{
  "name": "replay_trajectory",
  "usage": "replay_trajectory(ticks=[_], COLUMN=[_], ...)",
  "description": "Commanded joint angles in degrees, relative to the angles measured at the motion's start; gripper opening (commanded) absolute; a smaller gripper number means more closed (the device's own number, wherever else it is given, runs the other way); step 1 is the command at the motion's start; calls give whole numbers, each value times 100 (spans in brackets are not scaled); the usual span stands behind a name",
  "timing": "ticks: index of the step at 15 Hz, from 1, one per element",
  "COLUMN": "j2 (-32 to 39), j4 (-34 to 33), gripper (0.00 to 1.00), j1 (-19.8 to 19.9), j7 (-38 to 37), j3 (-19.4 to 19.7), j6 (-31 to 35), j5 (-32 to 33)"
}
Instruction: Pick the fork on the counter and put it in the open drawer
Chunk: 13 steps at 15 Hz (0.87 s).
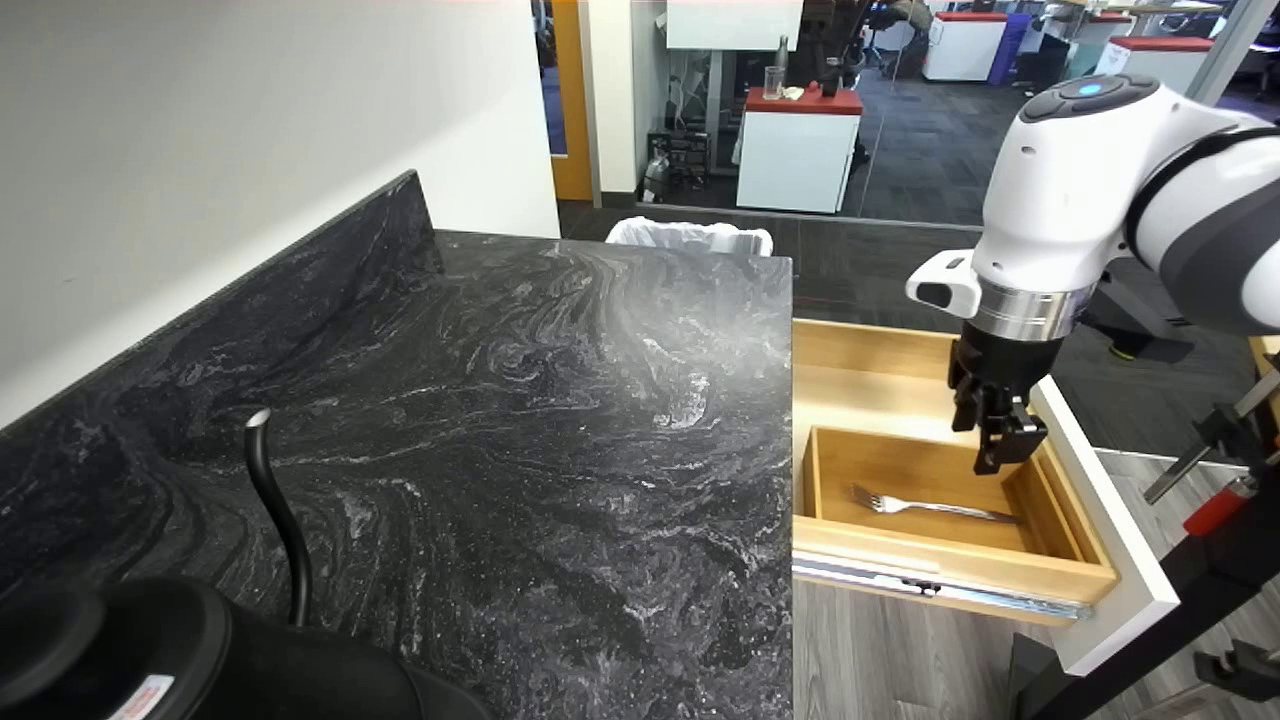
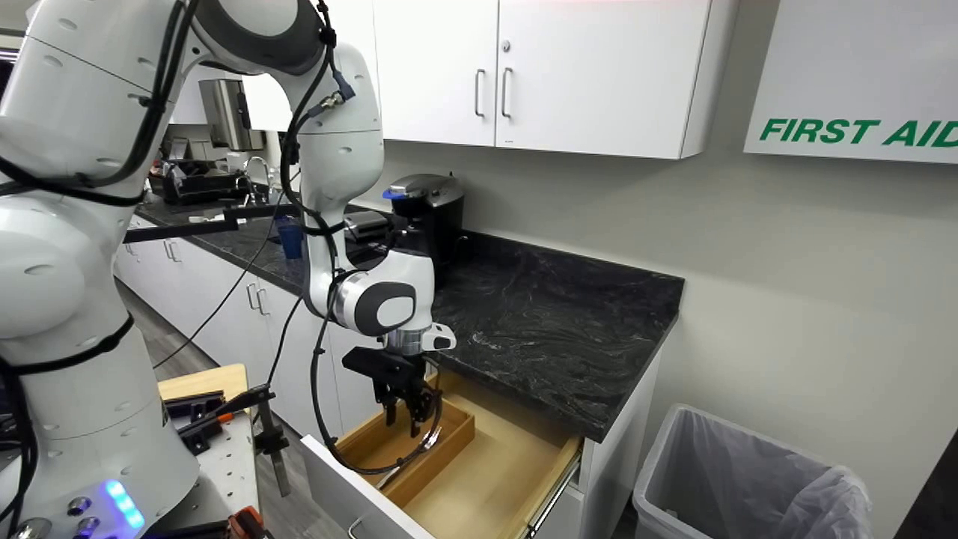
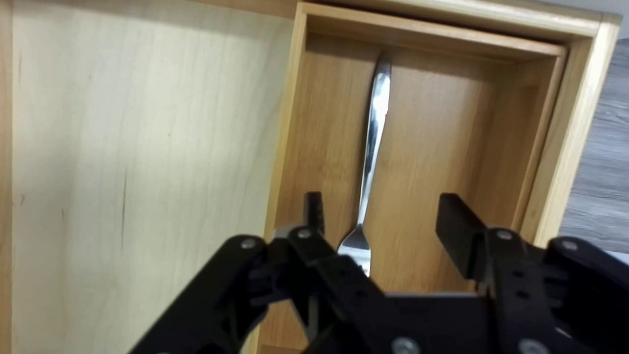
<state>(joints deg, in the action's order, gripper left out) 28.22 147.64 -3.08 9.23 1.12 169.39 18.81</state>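
Note:
The silvery fork [image 1: 945,508] lies flat in a small wooden tray [image 1: 815,470] inside the open drawer [image 1: 870,395]. In the wrist view the fork [image 3: 374,128] has its handle toward the top; my left finger's linkage hides part of its head. The fork [image 2: 429,440] also shows in an exterior view, partly behind a hanging cable. My gripper [image 3: 381,201] is open and empty above the tray, its fingers apart on either side of the fork's line, not touching it. The gripper also shows in both exterior views [image 1: 985,440] [image 2: 403,424]. The dark marbled counter [image 1: 560,400] stands beside the drawer.
The tray's walls and the white drawer front [image 1: 1110,530] surround the area under the gripper. A dark curved rod [image 1: 280,510] and black appliance [image 1: 230,660] stand on the counter. A grey bin [image 2: 741,479] stands beside the cabinet. A black cable [image 2: 318,389] hangs from the arm.

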Motion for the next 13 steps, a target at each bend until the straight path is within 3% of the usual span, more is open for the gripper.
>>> replay_trajectory(ticks=[1,3,5,6,13], j2=[-115,-474,-860,-252,-614], j4=[92,202,307,8,127], gripper=[92,100,100,99,100], j1=[-12,-94,-294,-143,-240], j7=[68,57,-62,69,42], j3=[-35,-71,49,-28,-4], j6=[45,-85,-209,-25,-88], j5=[-145,-121,-41,-96,-62])
